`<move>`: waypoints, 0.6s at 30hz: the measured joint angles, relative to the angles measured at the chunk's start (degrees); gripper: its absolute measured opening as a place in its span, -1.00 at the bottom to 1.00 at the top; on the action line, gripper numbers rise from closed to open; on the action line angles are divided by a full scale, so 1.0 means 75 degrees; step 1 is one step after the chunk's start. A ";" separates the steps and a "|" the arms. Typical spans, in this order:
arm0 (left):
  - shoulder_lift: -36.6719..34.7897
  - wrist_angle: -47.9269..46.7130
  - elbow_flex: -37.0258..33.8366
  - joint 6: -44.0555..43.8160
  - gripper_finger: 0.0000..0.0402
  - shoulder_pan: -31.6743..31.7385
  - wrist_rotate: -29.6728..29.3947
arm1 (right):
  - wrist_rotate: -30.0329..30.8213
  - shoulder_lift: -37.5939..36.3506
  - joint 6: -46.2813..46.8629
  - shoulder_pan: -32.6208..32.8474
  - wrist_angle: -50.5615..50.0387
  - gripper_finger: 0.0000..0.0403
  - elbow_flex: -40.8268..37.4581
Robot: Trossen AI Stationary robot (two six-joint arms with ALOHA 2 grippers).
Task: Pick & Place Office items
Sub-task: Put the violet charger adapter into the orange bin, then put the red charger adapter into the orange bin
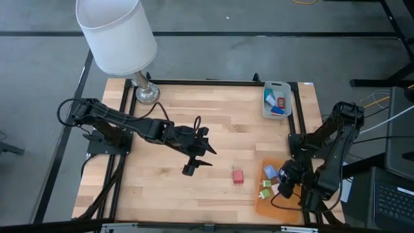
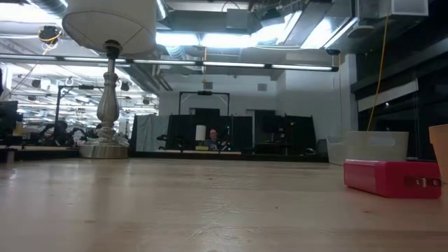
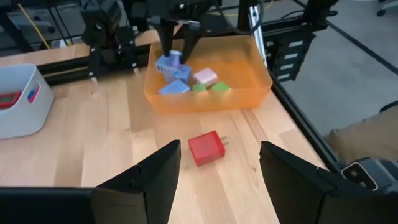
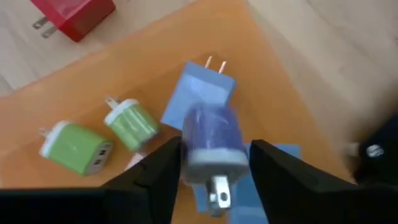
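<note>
Right wrist view shows the right hand (image 4: 214,165) pinching a purple plug-in charger block (image 4: 211,140), partly hiding blue blocks (image 4: 202,93) in the orange plastic tray (image 4: 267,81); the spread left hand (image 3: 217,180) hovers over the wooden bench (image 1: 194,123)

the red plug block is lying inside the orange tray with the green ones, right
No. The red plug block lies on the bare wood table, outside the orange tray, as the left wrist view shows. The green ones are in the tray.

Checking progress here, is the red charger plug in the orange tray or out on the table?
Out: the red charger plug lies on bare wood beside the orange tray.
</note>
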 joint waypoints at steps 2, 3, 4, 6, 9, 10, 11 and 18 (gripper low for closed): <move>0.0000 0.0037 -0.0040 0.0000 0.07 0.0001 -0.0002 | 0.0014 0.0000 0.0054 -0.0011 0.0087 0.01 0.0003; 0.0000 0.0072 -0.0068 0.0000 0.07 0.0001 0.0000 | 0.0023 0.0000 0.0048 -0.0012 0.0107 0.05 0.0003; 0.0000 0.0040 -0.0084 0.0000 0.07 0.0001 -0.0003 | 0.0030 0.0000 0.0023 -0.0012 0.0163 0.09 0.0003; 0.0000 -0.0026 -0.0107 0.0001 0.07 -0.0001 -0.0045 | 0.0063 0.0000 -0.0017 -0.0010 0.0209 0.16 0.0003; 0.0000 -0.0091 -0.0106 0.0006 0.07 -0.0005 -0.0195 | 0.0535 0.0000 -0.0050 -0.0011 0.0385 0.25 0.0003; 0.0000 -0.0193 -0.0107 0.0057 0.07 -0.0002 -0.0356 | 0.0896 0.0000 -0.0098 -0.0011 0.0513 0.27 0.0003; 0.0012 -0.0310 -0.0107 0.0158 0.07 -0.0002 -0.0550 | 0.1381 0.0000 -0.0181 -0.0011 0.0659 0.29 0.0003; 0.1086 -0.0440 -0.0004 0.0807 0.07 0.0046 -0.0819 | 0.5657 -0.0003 -0.2213 -0.0210 0.2870 0.31 0.0003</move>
